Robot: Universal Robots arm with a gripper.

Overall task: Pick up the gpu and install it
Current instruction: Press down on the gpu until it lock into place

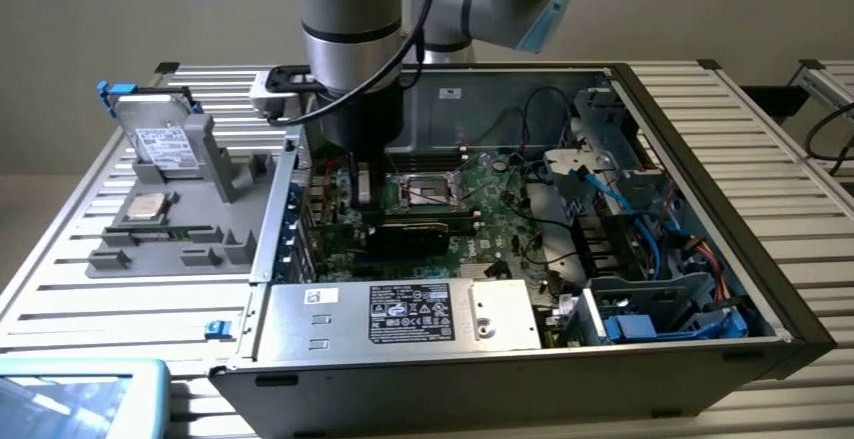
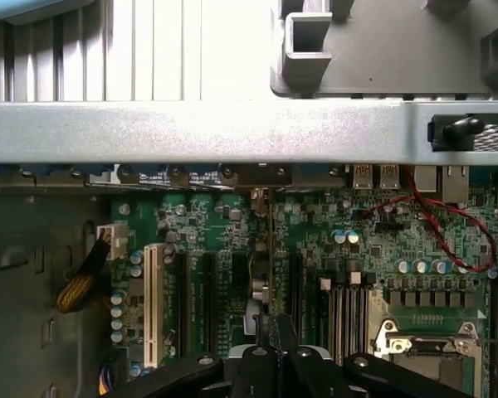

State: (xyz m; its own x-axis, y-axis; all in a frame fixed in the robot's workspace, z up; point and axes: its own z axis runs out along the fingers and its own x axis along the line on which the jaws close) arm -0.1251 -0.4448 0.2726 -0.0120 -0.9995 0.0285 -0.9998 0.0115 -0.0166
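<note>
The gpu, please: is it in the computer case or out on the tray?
In the case: the gpu stands on edge over the motherboard, gripper shut on it.

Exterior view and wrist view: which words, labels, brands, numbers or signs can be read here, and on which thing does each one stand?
No text can be read in either view.
Power supply label: print and marks, too small to read.
Small white sticker beside it: blurred.
Hard drive label: too small to read.
Motherboard: printed marks, not readable.
</note>
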